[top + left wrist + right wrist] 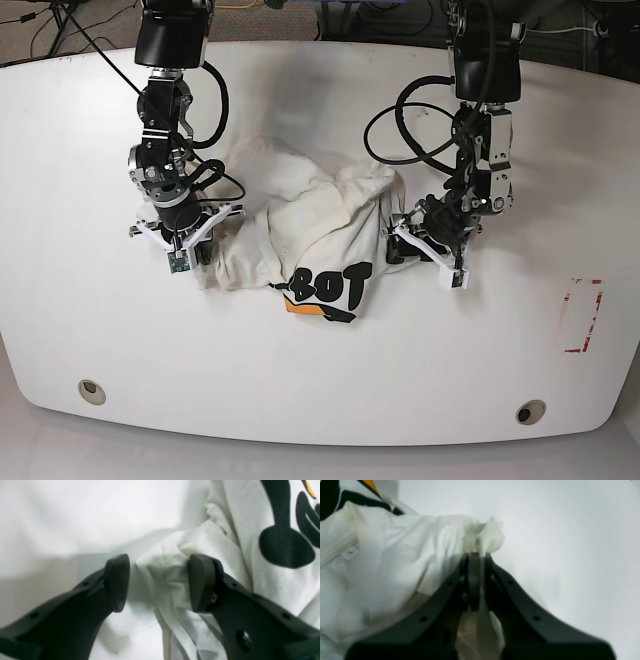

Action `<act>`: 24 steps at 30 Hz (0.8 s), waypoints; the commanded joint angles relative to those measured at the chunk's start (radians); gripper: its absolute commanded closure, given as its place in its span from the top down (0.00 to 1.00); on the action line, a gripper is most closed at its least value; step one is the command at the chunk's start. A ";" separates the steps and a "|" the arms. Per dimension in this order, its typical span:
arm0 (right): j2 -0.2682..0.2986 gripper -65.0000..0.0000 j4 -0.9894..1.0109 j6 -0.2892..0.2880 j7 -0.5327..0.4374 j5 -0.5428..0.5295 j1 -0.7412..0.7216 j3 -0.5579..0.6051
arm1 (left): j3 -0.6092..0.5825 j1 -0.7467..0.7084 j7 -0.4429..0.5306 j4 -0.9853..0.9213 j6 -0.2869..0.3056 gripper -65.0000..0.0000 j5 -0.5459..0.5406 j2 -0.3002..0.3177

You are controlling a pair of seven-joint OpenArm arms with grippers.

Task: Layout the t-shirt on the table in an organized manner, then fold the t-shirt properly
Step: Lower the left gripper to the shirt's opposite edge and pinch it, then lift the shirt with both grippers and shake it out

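The white t-shirt [300,215] lies crumpled in the middle of the white table [320,390], with black lettering [330,287] and an orange patch at its near edge. My left gripper [158,580] is open, with its fingers on either side of a raised fold of the shirt [275,587] beside black lettering [285,547]. In the base view it [398,238] is at the shirt's right edge. My right gripper [475,562] is shut on a bunched edge of the shirt [395,567]. In the base view it [203,250] is at the shirt's left edge.
Two round grommet holes [91,391] [529,411] sit near the table's front edge. A red tape rectangle [582,315] is at the right. Black cables hang from both arms over the back of the table. Bare tabletop shows in both wrist views [75,517] [570,542].
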State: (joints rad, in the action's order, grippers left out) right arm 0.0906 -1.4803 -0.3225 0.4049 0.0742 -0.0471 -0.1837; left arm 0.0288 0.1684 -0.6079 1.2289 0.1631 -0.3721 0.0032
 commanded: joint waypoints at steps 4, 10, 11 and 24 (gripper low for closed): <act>0.007 0.00 -0.023 0.001 -0.024 -0.011 -0.018 -0.006 | 0.000 0.009 -0.016 -0.014 0.080 0.43 0.011 -0.001; 0.007 0.00 -0.024 0.001 -0.024 -0.011 -0.013 -0.007 | 0.000 0.007 -0.019 -0.013 0.105 0.03 0.009 0.001; 0.008 0.00 -0.024 0.001 -0.024 -0.011 -0.010 -0.007 | 0.000 0.006 -0.020 -0.011 0.106 0.01 0.008 0.002; 0.011 0.00 -0.116 0.001 -0.025 -0.001 0.003 -0.010 | 0.029 -0.045 -0.024 0.214 0.108 0.01 0.006 0.068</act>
State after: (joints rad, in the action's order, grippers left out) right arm 0.0956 -1.5562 -0.3218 0.4065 0.0788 -0.0303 -0.1909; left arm 0.0505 0.0971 -0.6552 1.3869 0.2718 -0.3580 0.0582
